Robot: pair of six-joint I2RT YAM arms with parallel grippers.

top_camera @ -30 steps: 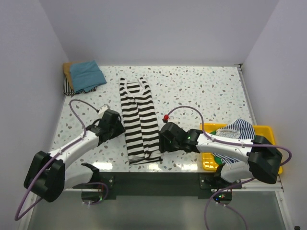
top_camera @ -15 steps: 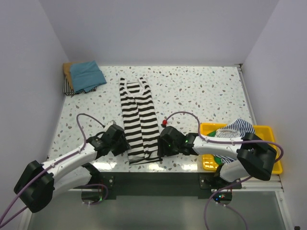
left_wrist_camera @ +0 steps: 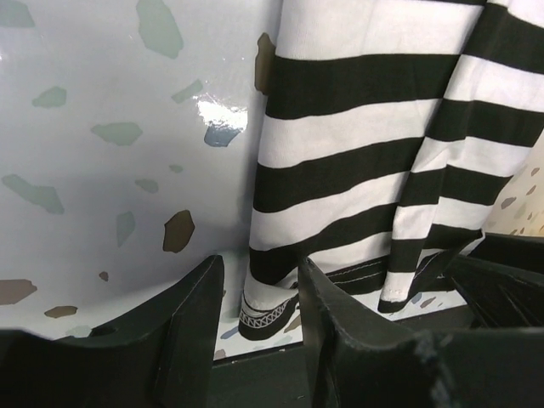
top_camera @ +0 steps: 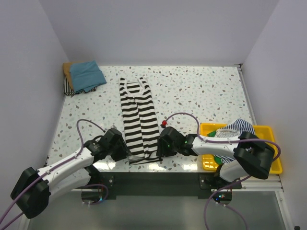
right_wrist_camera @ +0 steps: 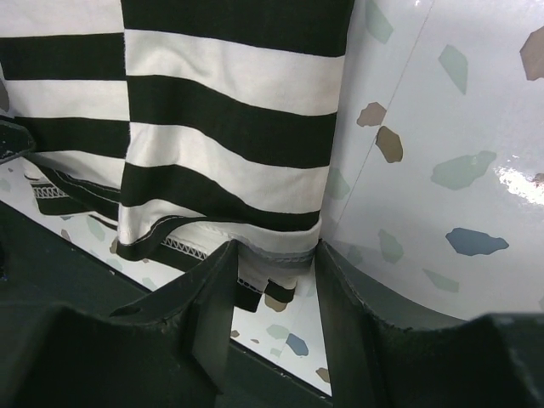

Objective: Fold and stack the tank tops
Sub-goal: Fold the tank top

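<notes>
Walls: plain pale lilac (top_camera: 158, 28), closing in behind and to both sides of the laid-out striped tank top.
Table: white terrazzo surface with grey, brown and green flecks (top_camera: 201, 91); glossy, with glare just off the top's hem.
Laid-out striped tank top: black and white (top_camera: 139, 120), flat and lengthwise mid-table, straps at the far end, hem at the near edge.
Yellow tray: (top_camera: 271, 132) well to the right of the top, holding another striped tank top (top_camera: 237, 128) in a heap.
Folded stack: far left of the top's straps, in the back corner; teal tank top (top_camera: 86, 73) uppermost, a tan one (top_camera: 67, 71) and a striped edge showing beneath.
Left gripper: (left_wrist_camera: 259, 262) at the top's near left hem corner; jaws apart, one finger on each side of the corner.
Right gripper: (right_wrist_camera: 275, 246) at the near right hem corner; jaws apart, hem edge lying between them.
Red item: small (top_camera: 163, 123), just beside the top's right edge; too small to identify.
</notes>
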